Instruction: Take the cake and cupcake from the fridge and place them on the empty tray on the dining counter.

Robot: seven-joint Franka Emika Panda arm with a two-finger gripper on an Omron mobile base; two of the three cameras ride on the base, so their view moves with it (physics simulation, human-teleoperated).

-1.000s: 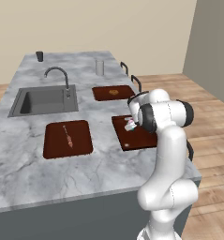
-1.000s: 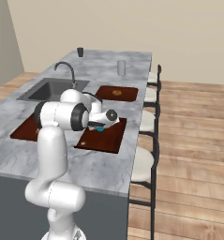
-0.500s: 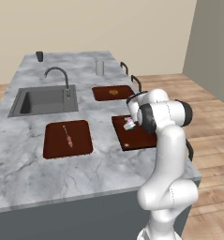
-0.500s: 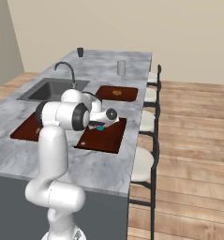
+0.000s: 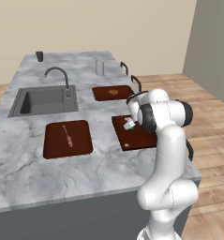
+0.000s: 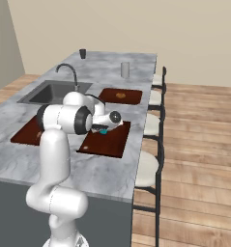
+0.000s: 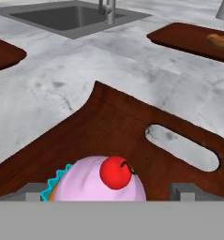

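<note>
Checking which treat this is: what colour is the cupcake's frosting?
Pink, on the cupcake, topped with a red cherry; hand view.

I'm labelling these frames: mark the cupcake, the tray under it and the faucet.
cupcake (image 7: 97,185): hand view, pink frosting.
tray (image 6: 107,144): right base view, bare near part.
faucet (image 5: 58,72): left base view, top of its curve.

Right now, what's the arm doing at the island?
The arm's gripper has the cupcake between its fingertips, low over the tray nearest the stools on the dining counter. A small pale item lies at that tray's near edge; too small to tell whether it is the cake. The cupcake looks about to be set down, not released.
</note>
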